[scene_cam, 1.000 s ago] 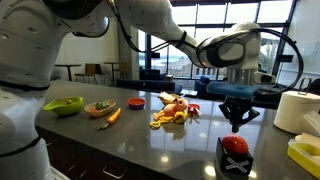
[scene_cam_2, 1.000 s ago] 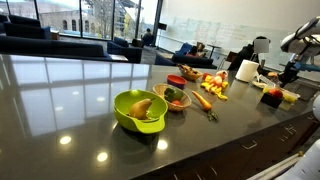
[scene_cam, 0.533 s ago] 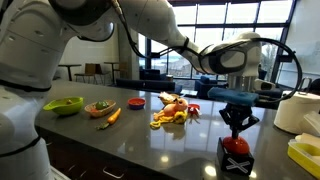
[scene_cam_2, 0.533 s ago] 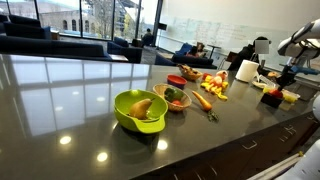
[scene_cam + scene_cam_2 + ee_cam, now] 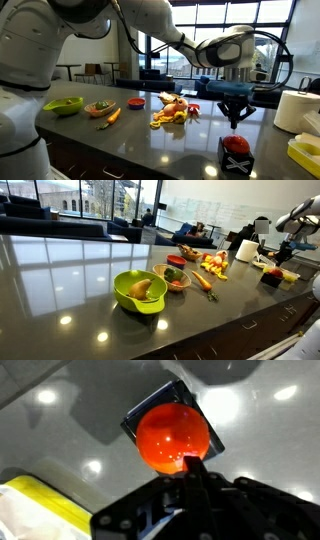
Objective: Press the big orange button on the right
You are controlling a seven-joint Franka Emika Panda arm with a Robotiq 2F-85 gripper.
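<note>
The big orange button (image 5: 236, 144) is a domed orange-red cap on a small black box (image 5: 236, 160) with a white X on its front, at the near right of the dark counter. It also shows in an exterior view (image 5: 272, 272) and sits in the upper middle of the wrist view (image 5: 172, 438). My gripper (image 5: 236, 123) hangs straight above the button with its fingers shut together and empty, a small gap above the dome. In the wrist view the shut fingertips (image 5: 195, 460) overlap the dome's lower right edge.
A green bowl (image 5: 63, 105), a bowl of food (image 5: 99, 108), a carrot (image 5: 113, 116), a small flat red bowl (image 5: 136, 102) and a pile of toy food (image 5: 172, 112) lie to the left. A paper towel roll (image 5: 295, 110) and a yellow object (image 5: 305, 152) are close on the right.
The gripper came down onto the button half a second ago and has since lifted back up a little. The button box has not moved.
</note>
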